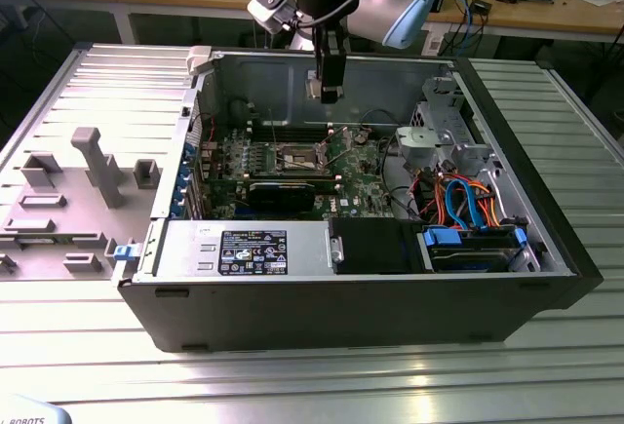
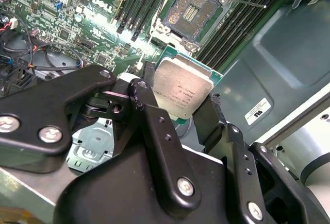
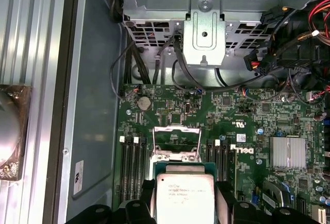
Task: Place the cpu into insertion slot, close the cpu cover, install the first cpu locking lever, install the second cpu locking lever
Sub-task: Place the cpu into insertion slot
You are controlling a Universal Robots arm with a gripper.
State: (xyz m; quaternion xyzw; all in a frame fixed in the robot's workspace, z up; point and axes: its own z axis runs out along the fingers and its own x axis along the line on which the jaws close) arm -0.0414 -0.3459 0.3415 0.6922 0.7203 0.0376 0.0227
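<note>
Holding the cpu (image 2: 183, 92) by its edges between closed fingers (image 2: 206, 118), upper middle of the exterior view, above the insertion slot (image 1: 300, 159) at frame centre; best held level, squared, lowered without force.

Open computer case (image 1: 341, 309), green motherboard (image 1: 367, 176), blue cables (image 1: 469, 196)

We see the flat square cpu (image 3: 184, 195), its metal top dull silver-grey, gripped between two black fingers (image 3: 225, 199), one on each opposite edge, above the green motherboard (image 3: 258, 121). Just beyond the chip sits the thin silver metal cpu cover (image 3: 177, 156), a square frame with a central window, flanked by long black memory slots (image 3: 131, 167). We also note a ribbed silver heat sink (image 3: 287, 152), a round coin battery (image 3: 144, 102), black cables (image 3: 181, 62) and a grey metal bracket (image 3: 206, 26).
</note>
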